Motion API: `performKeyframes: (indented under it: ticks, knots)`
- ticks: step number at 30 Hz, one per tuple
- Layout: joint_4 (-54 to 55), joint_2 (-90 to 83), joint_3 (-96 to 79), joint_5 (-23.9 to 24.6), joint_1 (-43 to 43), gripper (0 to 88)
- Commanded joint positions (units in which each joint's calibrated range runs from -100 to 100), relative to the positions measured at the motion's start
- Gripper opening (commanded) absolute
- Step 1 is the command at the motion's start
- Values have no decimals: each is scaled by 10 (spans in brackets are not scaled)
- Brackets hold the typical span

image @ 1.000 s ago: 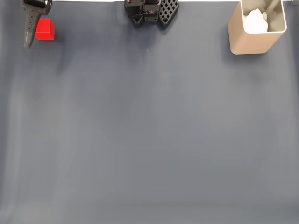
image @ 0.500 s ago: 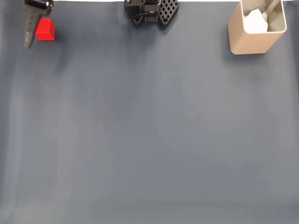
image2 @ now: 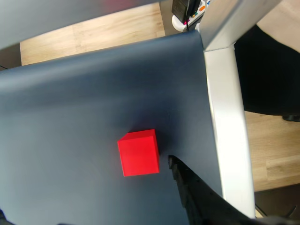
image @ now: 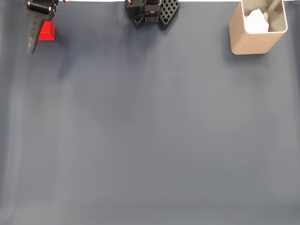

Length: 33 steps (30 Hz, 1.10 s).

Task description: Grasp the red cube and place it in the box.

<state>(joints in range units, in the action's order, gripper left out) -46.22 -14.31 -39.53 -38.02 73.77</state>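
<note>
The red cube (image: 47, 33) rests on the dark mat at the far top left of the fixed view, its upper part covered by the arm's wrist. My gripper (image: 37, 41) stands over it, open, with one black finger (image: 32, 41) reaching down just left of the cube. In the wrist view the red cube (image2: 138, 153) lies flat on the mat with a black finger (image2: 194, 194) close to its lower right corner, apart from it. The beige box (image: 248, 43) stands upright at the top right, far from the cube.
The arm's black base (image: 152, 11) sits at the top middle. Something white (image: 257, 21) lies inside the box. In the wrist view the white table edge (image2: 225, 117) runs just right of the cube, with wooden floor beyond.
The gripper has shifted slightly down and right, so the wrist now covers the cube's top. The cube and the box have stayed in place.
</note>
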Motion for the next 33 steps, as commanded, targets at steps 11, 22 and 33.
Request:
performKeyframes:
  ticks: [11,22,33]
  knots:
    - [17,-23,-3,4,-13,703]
    - [32,-15,7,5,-16,704]
    - [51,-11,10,4,-23,709]
